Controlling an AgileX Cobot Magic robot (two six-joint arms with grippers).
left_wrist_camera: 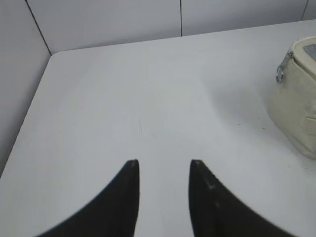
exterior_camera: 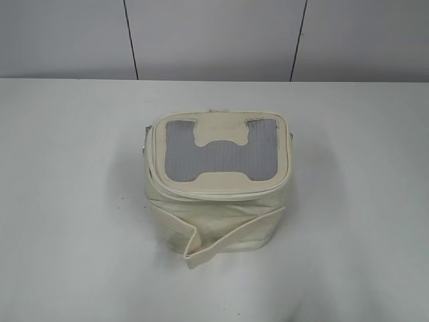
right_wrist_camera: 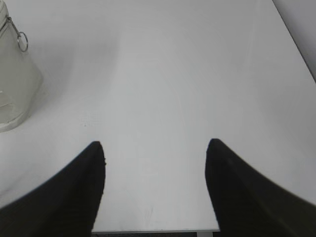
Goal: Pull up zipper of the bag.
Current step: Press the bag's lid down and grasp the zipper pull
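Waiting to start: nothing is being gripped yet.
Both the left gripper point(left_wrist_camera: 163, 165) and right gripper point(right_wrist_camera: 155, 148) are hanging parted and empty over the bench point(exterior_camera: 67, 201); the bag point(exterior_camera: 218, 181) is sitting untouched beside and ahead of each, its zipper point(left_wrist_camera: 281, 73) pull unreached.

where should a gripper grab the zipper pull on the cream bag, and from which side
Probably the small silver ring pull hanging at the bag's upper corner, just under the top rim. It dangles free of the side wall, so thin jaws could pinch it. The left gripper is open and empty, with bare table between it and that corner, so coming in from the bag's left side looks simplest.
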